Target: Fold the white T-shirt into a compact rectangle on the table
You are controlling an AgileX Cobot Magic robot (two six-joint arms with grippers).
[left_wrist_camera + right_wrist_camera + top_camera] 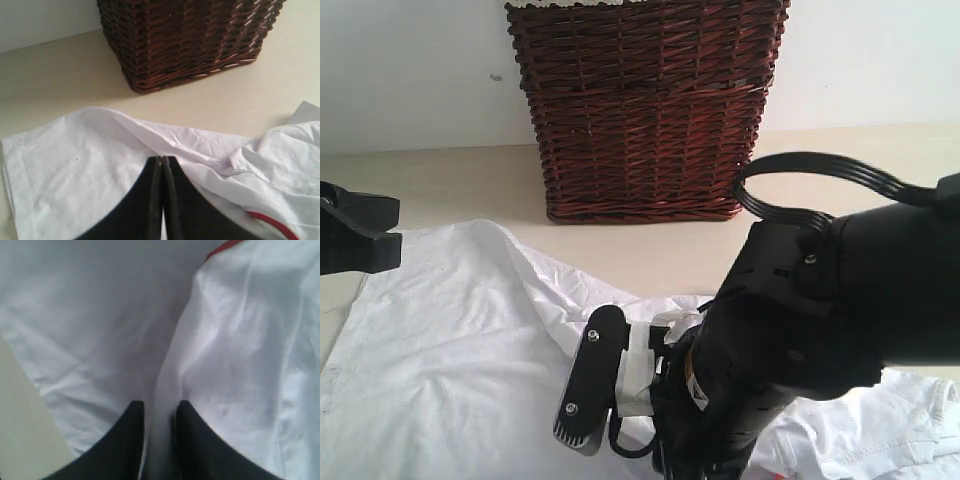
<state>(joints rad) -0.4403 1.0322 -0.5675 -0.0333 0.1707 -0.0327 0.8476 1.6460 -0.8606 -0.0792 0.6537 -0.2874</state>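
A white T-shirt (450,340) lies loosely spread over the front of the table (430,180), from the left edge across to the right, rumpled into a ridge near the middle; a curved red line (272,225) shows on it. At the left edge the left gripper (162,161) hangs well above the cloth, jaws pressed together with nothing between them. A dark wicker basket (645,110) stands at the middle of the back edge, apart from the T-shirt. Toward the front right the right gripper (159,410) is down on the T-shirt, jaws a little apart with a raised crease of cloth in the gap; the close view is blurred, so I cannot tell whether they pinch that crease or merely straddle it.

Likely risks: a shallow bite could catch one layer only or slip off, dragging the T-shirt askew; with the left side unpinned the whole garment may slide instead of folding; the ridge could get pressed in as a crooked crease.
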